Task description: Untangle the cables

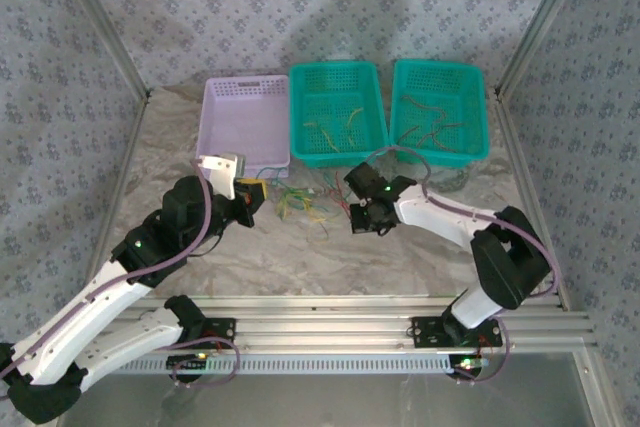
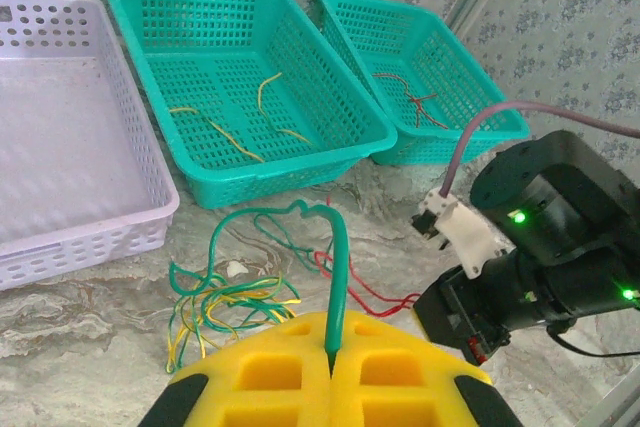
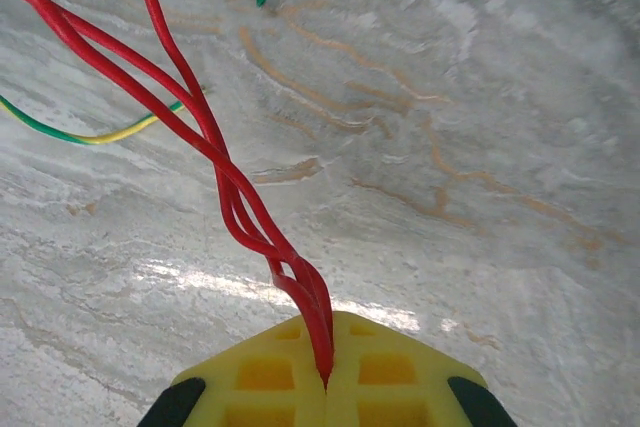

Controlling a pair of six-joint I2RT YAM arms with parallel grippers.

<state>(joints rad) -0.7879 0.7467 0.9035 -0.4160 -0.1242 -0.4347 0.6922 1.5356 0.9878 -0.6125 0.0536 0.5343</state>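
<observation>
**A:** Why do you have both arms facing each other?

**B:** I want one strand in each, so the bunch can be drawn apart between them. My left gripper is clamped on a green cable, which rises from between the yellow honeycomb pads in a springy arch. My right gripper is pinched on several red cables that are twisted round each other like rope.

**A:** And the rest?

**B:** The tangle lies on the marbled table between the two grippers, just in front of the teal baskets. It's thin, glossy loops of green, yellow and red. They look limp, so I expect them to drag and snag.
</observation>
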